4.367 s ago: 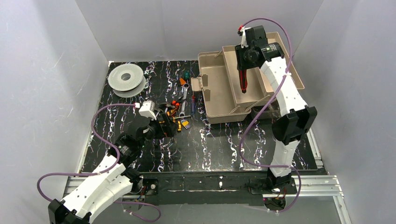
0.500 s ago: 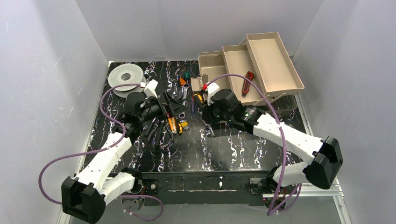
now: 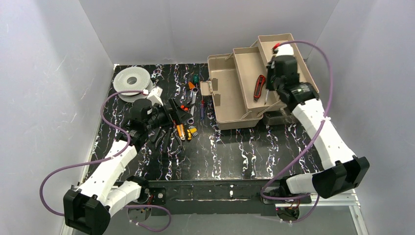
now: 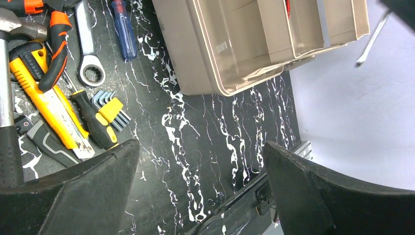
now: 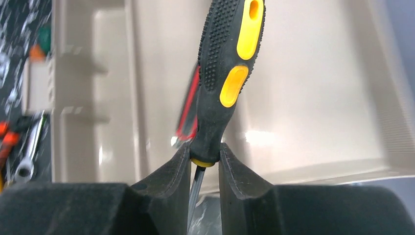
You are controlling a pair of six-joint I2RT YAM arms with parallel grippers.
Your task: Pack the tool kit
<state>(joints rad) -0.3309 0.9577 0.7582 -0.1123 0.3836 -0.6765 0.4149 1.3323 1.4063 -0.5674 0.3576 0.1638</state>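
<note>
Black marbled table (image 3: 235,152): tan toolbox (image 3: 230,100), grey spool (image 3: 131,81), loose hand tools (image 3: 182,130).

On my overhead feed I see a round grey-white spool (image 3: 132,83) lying flat in the far left corner of the table (image 3: 235,152), its dark centre hole facing up. It sits close to the left wall (image 3: 44,73) and the far wall (image 3: 205,29); I cannot tell whether it touches either. The tabletop is black with white marble-like veins. A third plain white wall (image 3: 377,88) closes off the right side. Along the near edge runs a dark metal frame (image 3: 220,190), left to right.
</note>
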